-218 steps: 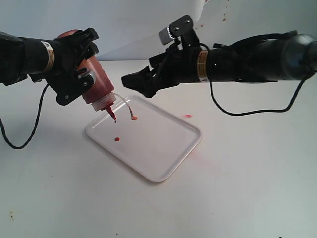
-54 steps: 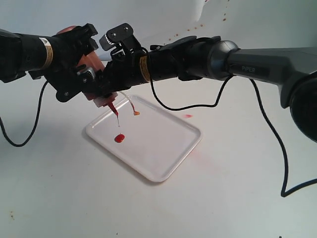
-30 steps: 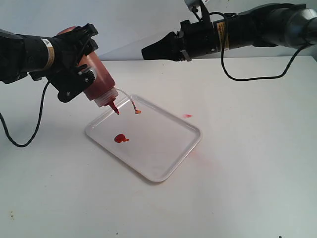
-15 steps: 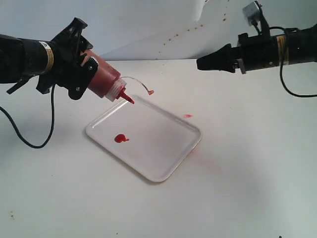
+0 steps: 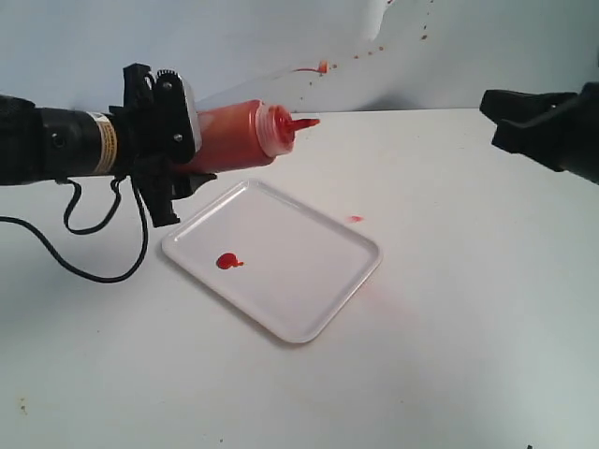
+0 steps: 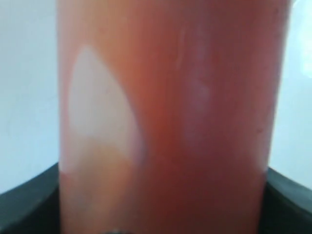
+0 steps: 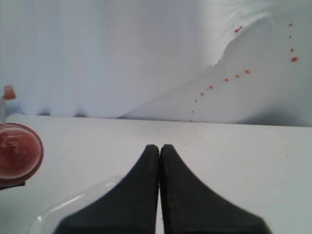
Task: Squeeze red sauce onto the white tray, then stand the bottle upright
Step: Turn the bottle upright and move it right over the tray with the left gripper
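The bottle (image 5: pixel 229 137) lies nearly level in the air above the tray's far left corner, its red nozzle pointing right. My left gripper (image 5: pixel 173 145) is shut on its body, which fills the left wrist view as an orange-red wall (image 6: pixel 170 122). On the white tray (image 5: pixel 318 290) sits a blob of red sauce (image 5: pixel 226 261) with a little tail, near the tray's left side. My right gripper (image 5: pixel 491 110) hangs at the far right, shut on nothing; in its wrist view the fingertips (image 7: pixel 160 148) touch, and the bottle's nozzle end (image 7: pixel 18 152) shows at the edge.
A small pale-red smear (image 5: pixel 355 219) lies on the white table just beyond the tray's far right edge. Red specks (image 7: pixel 229 78) dot the white backdrop. A black cable (image 5: pixel 98 271) hangs in a loop under the left arm.
The left gripper has swung the bottle from nozzle-down toward level, nozzle now pointing right. The right arm has drawn back to the far right. The blob on the tray has grown from a small dot.
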You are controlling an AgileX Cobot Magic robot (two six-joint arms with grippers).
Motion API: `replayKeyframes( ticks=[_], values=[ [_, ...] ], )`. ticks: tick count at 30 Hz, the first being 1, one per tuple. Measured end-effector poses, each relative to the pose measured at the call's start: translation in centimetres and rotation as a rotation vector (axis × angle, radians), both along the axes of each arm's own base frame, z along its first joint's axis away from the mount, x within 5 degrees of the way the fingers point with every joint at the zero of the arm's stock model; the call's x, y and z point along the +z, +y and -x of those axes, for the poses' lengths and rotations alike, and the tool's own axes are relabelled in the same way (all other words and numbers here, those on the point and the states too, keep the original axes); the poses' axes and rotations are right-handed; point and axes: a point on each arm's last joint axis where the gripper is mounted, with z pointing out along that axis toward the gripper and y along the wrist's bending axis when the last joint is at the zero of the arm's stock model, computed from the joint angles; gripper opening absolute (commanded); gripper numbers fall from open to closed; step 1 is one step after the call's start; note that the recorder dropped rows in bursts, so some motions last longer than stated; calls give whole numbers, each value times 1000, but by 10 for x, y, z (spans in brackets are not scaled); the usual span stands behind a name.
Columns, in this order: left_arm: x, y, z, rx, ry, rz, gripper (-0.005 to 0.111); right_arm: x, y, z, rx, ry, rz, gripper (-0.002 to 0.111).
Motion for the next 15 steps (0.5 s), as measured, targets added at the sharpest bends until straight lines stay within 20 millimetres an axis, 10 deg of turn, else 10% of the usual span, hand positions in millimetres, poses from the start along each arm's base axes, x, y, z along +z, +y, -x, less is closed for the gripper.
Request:
replayKeyframes(
  ticks=[15],
  values=[
    [-6,-23,50,-114,207,774,0,-33,5,78,8,-40,-17,0]
  ],
)
